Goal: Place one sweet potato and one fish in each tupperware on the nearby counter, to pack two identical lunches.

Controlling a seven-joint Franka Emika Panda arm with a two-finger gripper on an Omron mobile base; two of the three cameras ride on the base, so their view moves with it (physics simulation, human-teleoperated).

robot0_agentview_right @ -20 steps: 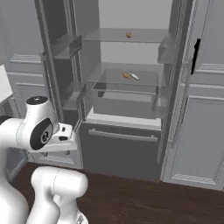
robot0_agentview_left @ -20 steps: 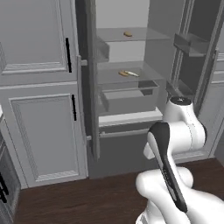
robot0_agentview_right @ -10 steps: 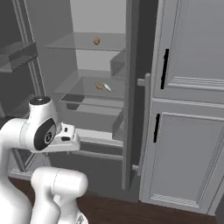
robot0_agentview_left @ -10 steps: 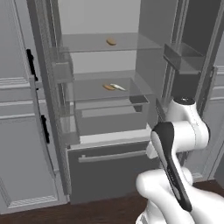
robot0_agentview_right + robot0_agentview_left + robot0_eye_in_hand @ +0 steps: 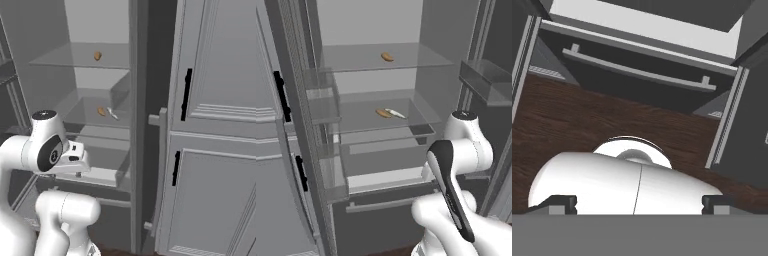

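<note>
Left base view shows one sweet potato (image 5: 387, 57) on the fridge's upper shelf (image 5: 421, 59), another beside the fish (image 5: 395, 113) below; jaws wide open, empty. Reaching deep risks clipping shelf edges.

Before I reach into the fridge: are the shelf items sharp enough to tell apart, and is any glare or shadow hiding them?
Left base view: flat, even light, no glare; upper sweet potato crisp, lower sweet potato and pale fish small but distinct. Right base view: same items tinier, fish a sliver. Hand view: sharp; tool tips wide apart over dark floor.
</note>
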